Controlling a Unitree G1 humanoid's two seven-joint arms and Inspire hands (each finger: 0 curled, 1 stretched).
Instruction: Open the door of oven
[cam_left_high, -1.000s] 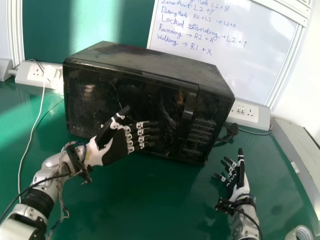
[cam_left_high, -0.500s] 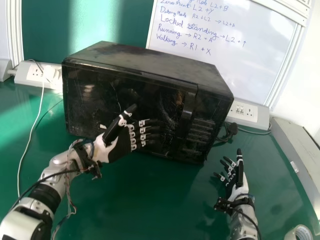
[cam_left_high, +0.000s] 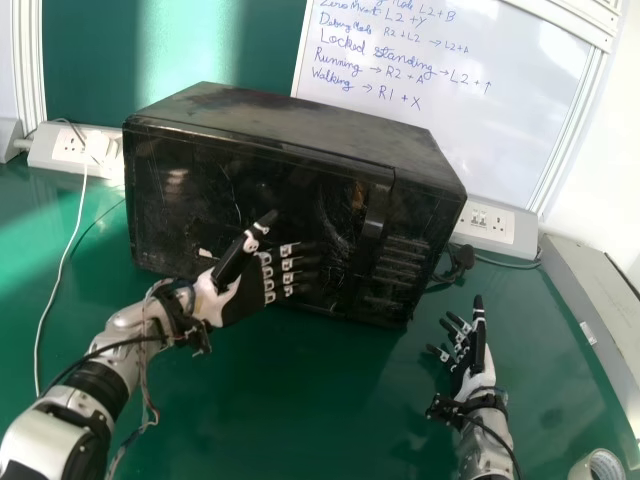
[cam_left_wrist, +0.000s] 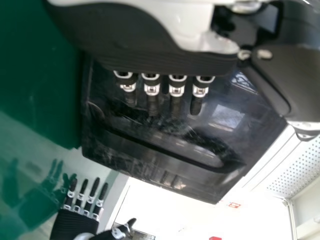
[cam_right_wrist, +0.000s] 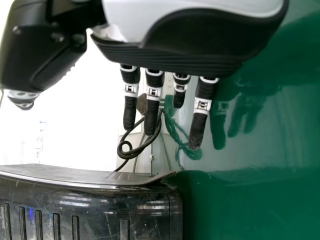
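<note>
While a roll of tape (cam_left_high: 598, 465) lies nearest, on the robot's right and well apart from the black oven (cam_left_high: 290, 125), the right hand (cam_left_high: 472, 375) is in front of the oven's right end, apart from it. Its fingers are spread and nearly straight, with nothing in them. The left hand (cam_left_high: 240, 300) is before the oven's door (cam_left_high: 190, 185), its fingers extended toward the upright handle (cam_left_high: 377, 215) but short of it, the thumb raised well away from them. It holds nothing; whether its fingertips touch the door I cannot tell.

The oven stands on the green table (cam_left_high: 270, 400), its door facing the robot and closed, the slotted panel (cam_left_high: 402, 260) to the right of the handle. A long grey box (cam_left_high: 600, 310) lies to the right of the oven. Just beside the oven's right end is a black plug (cam_left_high: 463, 258) with its cable. Behind the oven rises a whiteboard (cam_left_high: 460, 120) with handwriting.
</note>
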